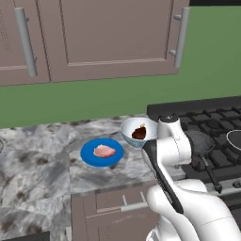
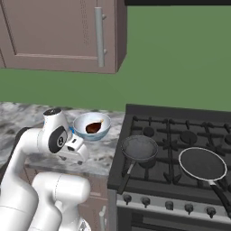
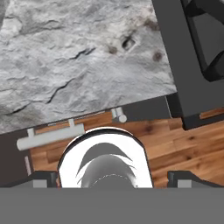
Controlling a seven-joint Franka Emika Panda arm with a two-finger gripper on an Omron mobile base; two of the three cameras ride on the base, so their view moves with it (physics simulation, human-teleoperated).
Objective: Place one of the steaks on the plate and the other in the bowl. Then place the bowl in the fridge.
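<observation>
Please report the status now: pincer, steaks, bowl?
Pincer open, empty. Pale steak on plate; dark steak in bowl. Bowl on counter, nothing blocking it.

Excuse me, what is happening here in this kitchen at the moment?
A white robot arm is sorting two steaks on a marble counter beside a black stove. The pale pink steak lies on the blue plate, and the dark steak lies in the bowl. The gripper is open and holds nothing; it points down at the counter edge and the wooden floor. The bowl is not yet in the fridge.
</observation>
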